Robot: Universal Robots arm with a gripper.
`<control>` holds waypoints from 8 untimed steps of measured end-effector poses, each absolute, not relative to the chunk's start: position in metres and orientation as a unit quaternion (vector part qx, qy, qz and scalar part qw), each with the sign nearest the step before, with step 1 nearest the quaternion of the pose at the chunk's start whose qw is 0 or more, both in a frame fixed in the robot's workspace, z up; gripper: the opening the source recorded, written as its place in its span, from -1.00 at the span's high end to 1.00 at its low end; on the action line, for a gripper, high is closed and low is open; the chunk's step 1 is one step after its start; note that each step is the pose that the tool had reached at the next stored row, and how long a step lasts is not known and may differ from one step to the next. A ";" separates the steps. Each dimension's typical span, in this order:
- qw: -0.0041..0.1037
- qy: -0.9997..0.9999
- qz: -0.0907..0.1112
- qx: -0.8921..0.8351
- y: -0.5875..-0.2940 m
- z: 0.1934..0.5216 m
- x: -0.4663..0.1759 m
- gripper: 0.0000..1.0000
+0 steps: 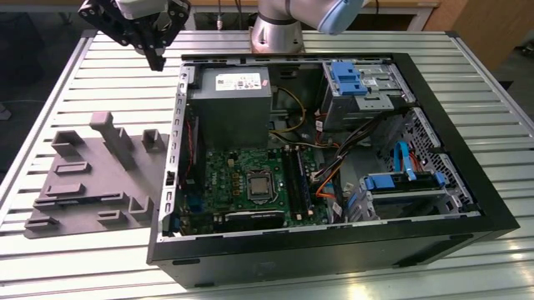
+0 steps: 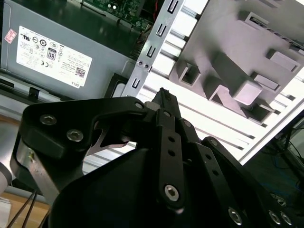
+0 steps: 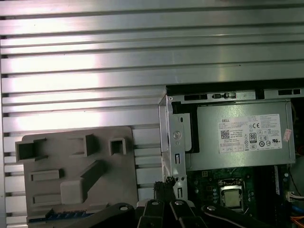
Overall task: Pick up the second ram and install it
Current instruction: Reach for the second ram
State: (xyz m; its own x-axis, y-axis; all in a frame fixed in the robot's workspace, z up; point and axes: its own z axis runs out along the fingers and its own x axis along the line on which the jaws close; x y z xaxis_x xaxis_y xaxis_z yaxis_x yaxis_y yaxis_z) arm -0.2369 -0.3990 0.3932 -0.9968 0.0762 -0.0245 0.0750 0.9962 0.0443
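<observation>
One gripper (image 1: 156, 62) over slatted table (image 1: 100, 81)

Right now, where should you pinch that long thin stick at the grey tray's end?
Pinch the second ram mid-length across its two flat faces, coming straight down from above. It seems to sit on edge in the grey tray with its thin top edge up, so the faces are what's free. The tool hangs close by, shut.

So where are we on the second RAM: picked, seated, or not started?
Early, by the look of it. Done: nothing I can confirm; I cannot tell whether the motherboard slots hold a stick. In hand: the gripper hangs shut above the table, between the tray and the case, carrying nothing I can see. Left: picking the second ram and seating it.
</observation>
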 end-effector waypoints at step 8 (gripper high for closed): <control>0.013 0.999 0.022 0.038 -0.400 0.393 -0.244 0.79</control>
State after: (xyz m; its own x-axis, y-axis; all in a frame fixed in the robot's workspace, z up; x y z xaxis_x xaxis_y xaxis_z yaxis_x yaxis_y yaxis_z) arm -0.2445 -0.3996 0.3928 -0.9968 0.0763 -0.0244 0.0751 0.9962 0.0443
